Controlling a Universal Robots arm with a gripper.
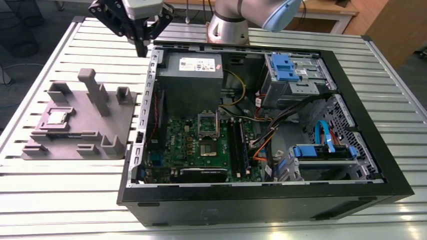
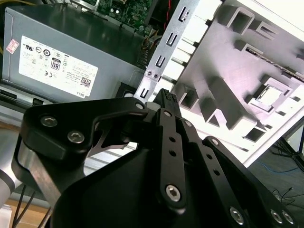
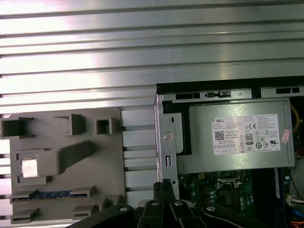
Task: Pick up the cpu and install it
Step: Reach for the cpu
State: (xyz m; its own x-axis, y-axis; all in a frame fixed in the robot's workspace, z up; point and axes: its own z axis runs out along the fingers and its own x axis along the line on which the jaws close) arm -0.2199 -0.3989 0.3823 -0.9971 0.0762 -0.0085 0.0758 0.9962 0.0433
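Note:
The cpu (image 1: 57,117), a small shiny square chip, lies in a recess of the grey plastic fixture (image 1: 83,117) on the exterior view's left. It also shows bright in both wrist views (image 3: 29,167) (image 2: 268,96). My gripper (image 1: 141,50) hangs above the table near the open case's back corner, beyond the fixture and well away from the chip. Its black fingers meet at the tips with nothing between them (image 2: 166,97) (image 3: 163,184). The metal-framed socket (image 1: 208,135) sits on the green motherboard inside the case.
The open black computer case (image 1: 267,205) lies on the slatted metal table (image 1: 67,200). Inside are a grey power supply (image 1: 190,67), blue drive bays (image 1: 283,67) and loose cables (image 1: 267,135). The fixture's upright blocks (image 1: 93,90) stand beside the chip.

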